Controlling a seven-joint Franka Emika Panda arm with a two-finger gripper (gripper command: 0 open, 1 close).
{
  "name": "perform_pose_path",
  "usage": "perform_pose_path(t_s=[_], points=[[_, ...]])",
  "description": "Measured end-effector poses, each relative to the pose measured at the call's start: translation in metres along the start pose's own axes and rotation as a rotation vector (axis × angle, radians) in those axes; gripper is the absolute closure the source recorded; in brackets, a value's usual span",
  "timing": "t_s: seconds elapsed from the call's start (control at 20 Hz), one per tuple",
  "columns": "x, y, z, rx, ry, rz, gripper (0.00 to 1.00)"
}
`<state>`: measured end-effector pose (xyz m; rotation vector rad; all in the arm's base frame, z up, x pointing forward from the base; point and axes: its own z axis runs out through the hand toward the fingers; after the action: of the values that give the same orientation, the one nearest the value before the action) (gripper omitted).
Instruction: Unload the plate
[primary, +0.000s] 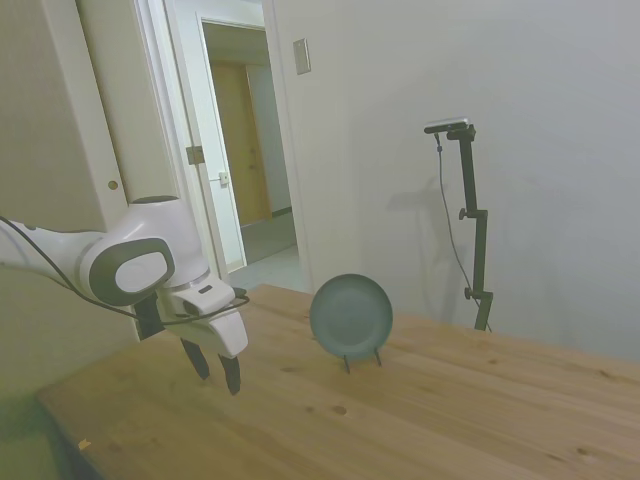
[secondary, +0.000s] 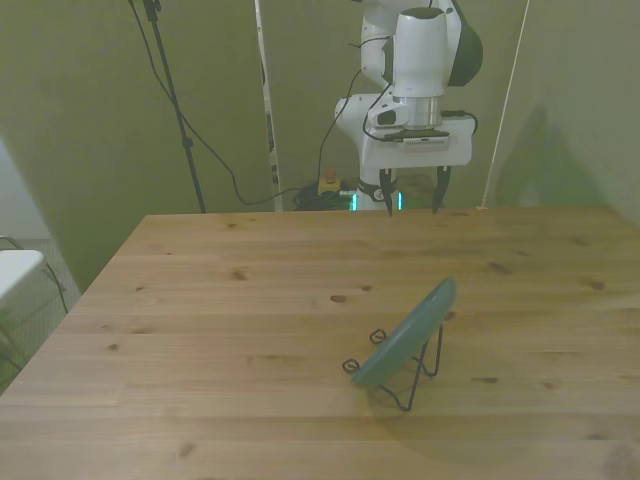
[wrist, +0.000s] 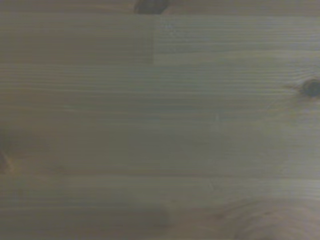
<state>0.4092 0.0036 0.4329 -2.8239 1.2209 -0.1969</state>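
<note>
The grey-green plate (primary: 350, 316) stands on edge, leaning in a thin dark wire stand (primary: 362, 358) on the wooden table. In the front view the plate (secondary: 408, 333) is tilted, near the table's middle toward the front view's right. My gripper (primary: 213, 366) hangs above the table's end, well apart from the plate, to the side view's left of it. Its two dark fingers (secondary: 387, 195) are spread apart with nothing between them, so the gripper (secondary: 412, 197) is open. The wrist view holds only blurred bare wood (wrist: 160, 120).
The wooden table (secondary: 220, 320) runs wide on both sides of the plate. A white wall and an open doorway (primary: 245, 160) lie behind the table in the side view. Cables (secondary: 215, 160) hang behind the table's far edge in the front view.
</note>
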Motion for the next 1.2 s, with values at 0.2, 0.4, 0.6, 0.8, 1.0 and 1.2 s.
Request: perform_pose_path(t_s=[0.2,0.4,0.6,0.8,1.0,1.2], points=[[0.002,-0.003,-0.005,0.005,0.009,0.007,0.0],[0.025,-0.022,-0.043,0.067,0.069,0.048,0.0],[0.083,-0.045,-0.081,0.128,0.113,0.136,0.0],[0.147,-0.072,-0.084,0.138,0.136,0.224,0.0],[0.191,-0.099,-0.092,0.137,0.135,0.252,0.0],[0.203,-0.123,-0.11,0.141,0.135,0.238,0.0]])
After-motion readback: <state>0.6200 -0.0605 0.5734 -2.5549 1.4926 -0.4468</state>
